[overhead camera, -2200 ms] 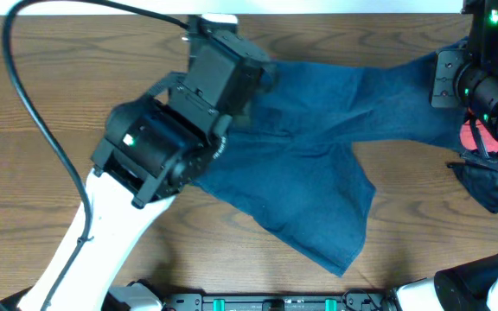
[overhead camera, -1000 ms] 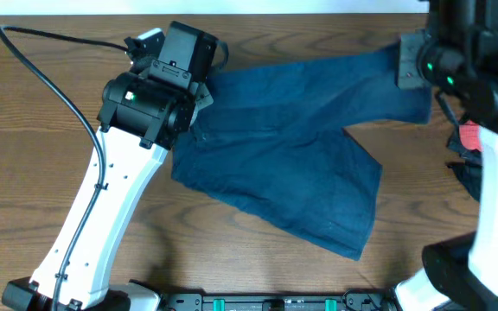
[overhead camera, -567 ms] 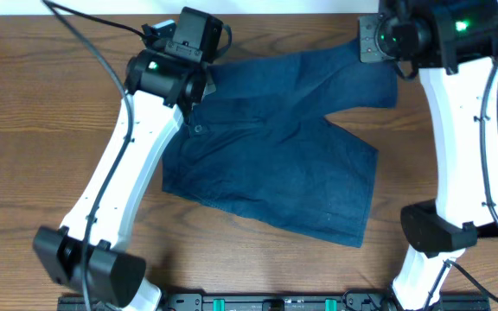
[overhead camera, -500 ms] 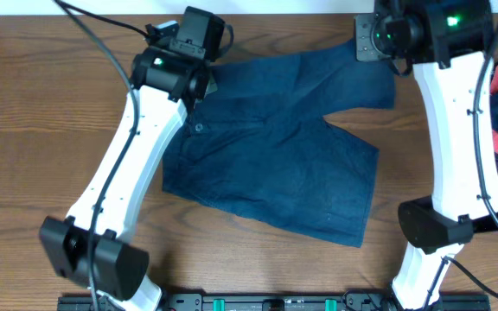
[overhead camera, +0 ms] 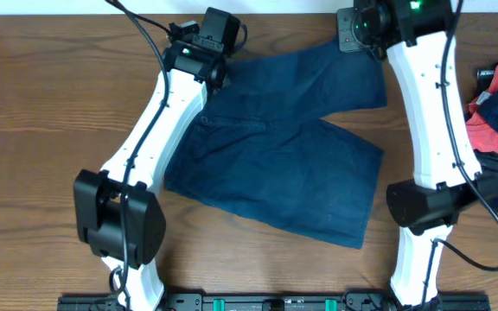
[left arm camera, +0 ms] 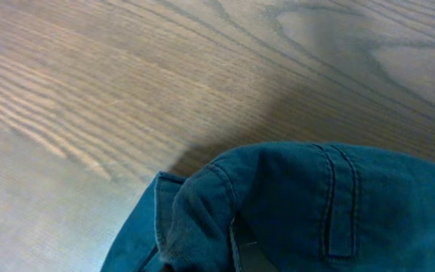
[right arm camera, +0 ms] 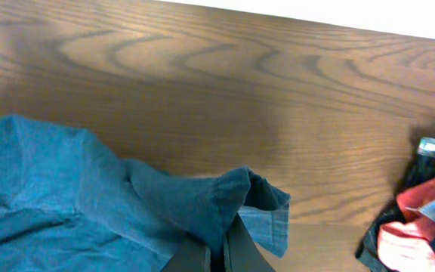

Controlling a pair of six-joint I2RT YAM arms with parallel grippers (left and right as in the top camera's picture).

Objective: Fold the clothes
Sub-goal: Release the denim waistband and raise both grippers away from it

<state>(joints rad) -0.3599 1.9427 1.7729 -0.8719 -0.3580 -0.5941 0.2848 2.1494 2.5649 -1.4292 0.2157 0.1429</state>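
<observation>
Now left claw [left arm camera: 236, 255] and right claw [right arm camera: 223, 245] both clamp the shorts [overhead camera: 284, 164] along the 12 o'clock edge, legs lying toward 3 o'clock.

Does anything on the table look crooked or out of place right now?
The shorts lie askew: the left gripper and right gripper each pinch a bunched far corner, and one leg splays diagonally. Nothing looks damaged.

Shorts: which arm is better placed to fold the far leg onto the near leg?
Probably right. The right gripper is shut on the far leg's hem of the shorts; the left gripper is shut on the waistband, away from both leg ends.
</observation>
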